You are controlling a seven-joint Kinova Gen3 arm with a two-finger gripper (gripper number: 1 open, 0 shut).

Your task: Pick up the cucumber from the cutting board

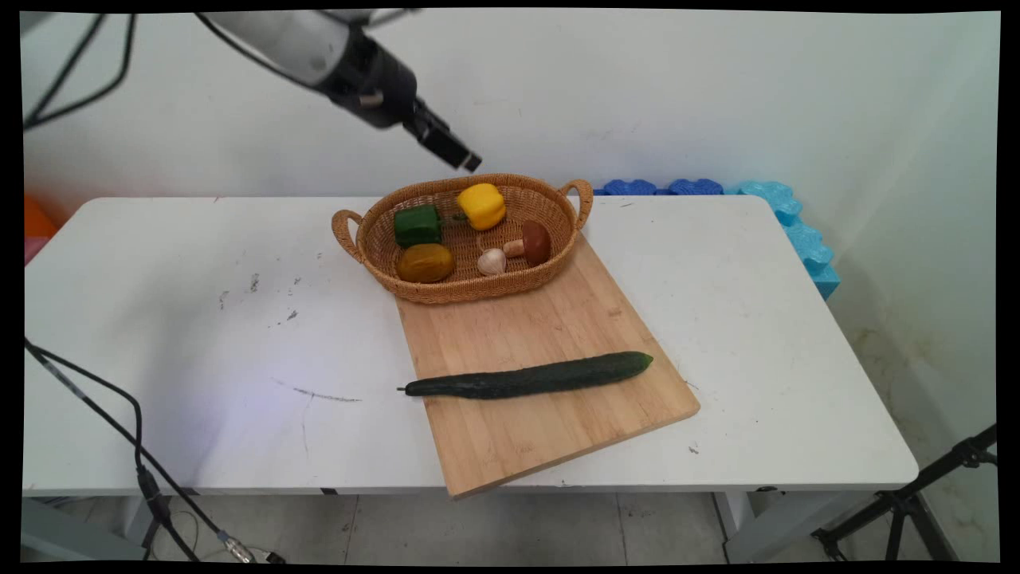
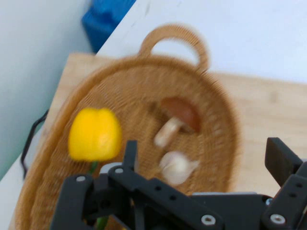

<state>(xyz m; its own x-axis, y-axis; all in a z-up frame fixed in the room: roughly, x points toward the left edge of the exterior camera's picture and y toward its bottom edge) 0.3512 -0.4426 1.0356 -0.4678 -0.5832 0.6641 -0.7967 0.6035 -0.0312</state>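
A: Where is the gripper [image 1: 470, 163]?

B: In the air above the far rim of the basket [image 1: 374, 259], touching nothing. In the hand view its two fingers [image 2: 130, 153] stand wide apart, so it is open and empty. The nearest thing is the yellow pepper [image 1: 480, 205], just below it.

A: How many things lie in the basket?

B: Five, one of each. One yellow pepper at the far side, one green pepper [image 1: 417, 226] to its left, one brownish-yellow round piece [image 1: 425, 262] at the near left, one garlic bulb [image 1: 492, 261] near the middle, and one mushroom [image 1: 531, 243] with a brown cap just right of the garlic.

A: And outside it?

B: One cucumber [image 1: 530, 376], lying across one wooden board [image 1: 550, 430], well apart from the basket and nearer the front. The basket has two handles and its near right edge rests on the board's far end. Both sit on the white table [image 1: 199, 335]. Behind the table's far right corner stand blue foam pieces [image 1: 785, 215] against the wall
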